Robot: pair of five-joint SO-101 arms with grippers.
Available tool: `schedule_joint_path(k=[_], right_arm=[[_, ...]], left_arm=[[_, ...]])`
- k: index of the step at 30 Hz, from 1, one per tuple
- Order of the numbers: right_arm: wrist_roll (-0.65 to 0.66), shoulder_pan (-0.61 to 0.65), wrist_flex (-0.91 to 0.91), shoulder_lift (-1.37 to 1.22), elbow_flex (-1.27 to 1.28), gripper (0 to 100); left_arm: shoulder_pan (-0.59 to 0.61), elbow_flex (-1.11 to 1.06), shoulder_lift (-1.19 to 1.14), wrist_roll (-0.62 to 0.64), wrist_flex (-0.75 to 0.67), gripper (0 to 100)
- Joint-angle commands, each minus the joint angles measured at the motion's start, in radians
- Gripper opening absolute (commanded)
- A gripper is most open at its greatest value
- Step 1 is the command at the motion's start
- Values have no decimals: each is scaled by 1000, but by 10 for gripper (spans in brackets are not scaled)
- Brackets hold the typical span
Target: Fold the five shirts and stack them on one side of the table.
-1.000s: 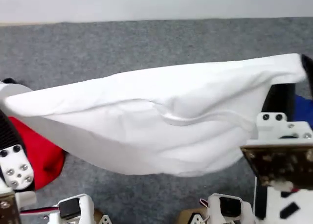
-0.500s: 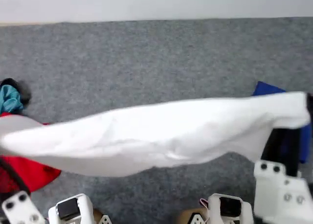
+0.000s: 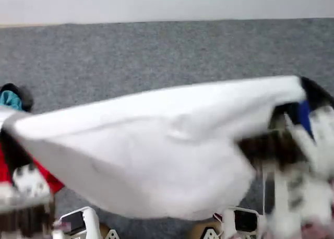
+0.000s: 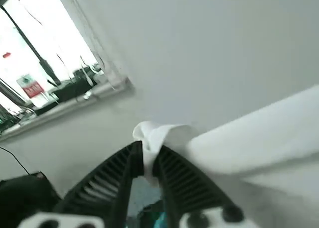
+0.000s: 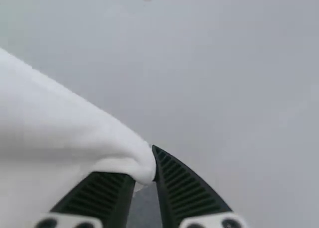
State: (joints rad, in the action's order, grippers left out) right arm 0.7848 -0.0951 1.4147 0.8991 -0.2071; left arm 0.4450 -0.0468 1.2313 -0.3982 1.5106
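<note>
Left gripper point(image 4: 148, 152) is clamped on a bunched corner of the white shirt point(image 4: 259, 133). I see the cloth pinched between its ribbed black fingers point(image 4: 117, 171) and poking out past the tips. On my right wrist view the right gripper point(image 5: 142, 168) is likewise closed on the shirt's other end, with a rounded fold of fabric squeezed between its two pads. From the high view, I see the shirt held up in the air and stretched across the grey table point(image 3: 156, 46) from the left arm's side to the right arm's. Its upper edge runs between the two held ends, and its middle hangs toward the near edge, just above the arm bases point(image 3: 78, 223). By its left end a red shirt point(image 3: 49, 179) lies on the table, and farther back at that edge is a teal garment point(image 3: 9, 99) against something dark. At the right end a blue shirt point(image 3: 305, 119) peeks out beside the right arm.
</note>
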Motion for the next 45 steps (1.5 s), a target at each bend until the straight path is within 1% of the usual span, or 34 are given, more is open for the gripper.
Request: schedule_joint_path(k=[1,3,5,9,12,17,20,26,29,31,36,39,42,45], right_arm=[[15,42,-48,-94,130,11],[15,76,-96,-133,226,11],[12,108,-177,-168,328,11],[11,134,-394,-242,534,11],[11,134,-559,-295,640,11],[11,131,-754,-389,701,11],[11,130,-840,-452,700,11],[15,128,-1084,-598,694,10],[15,104,-1210,-671,692,10],[15,82,-1247,-714,669,10],[15,30,-1250,-812,563,10],[15,24,-1248,-860,525,10],[15,38,-1234,-885,526,10],[15,61,-1136,-895,526,10]], left_arm=[[6,-177,-98,-11,-57,4],[3,-302,-152,-11,-109,4],[-6,-424,-215,-11,-192,4],[-58,-615,-374,-11,-364,4],[-107,-662,-508,-11,-448,4],[-146,-628,-730,-6,-540,4],[-150,-544,-848,-3,-543,4],[-149,-294,-1103,86,-543,4],[-150,-145,-1231,109,-540,4],[-150,-58,-1306,123,-539,5],[-150,116,-1461,123,-502,5],[-150,186,-1539,120,-470,5],[-152,243,-1605,115,-379,7],[-152,275,-1654,103,-265,26]])
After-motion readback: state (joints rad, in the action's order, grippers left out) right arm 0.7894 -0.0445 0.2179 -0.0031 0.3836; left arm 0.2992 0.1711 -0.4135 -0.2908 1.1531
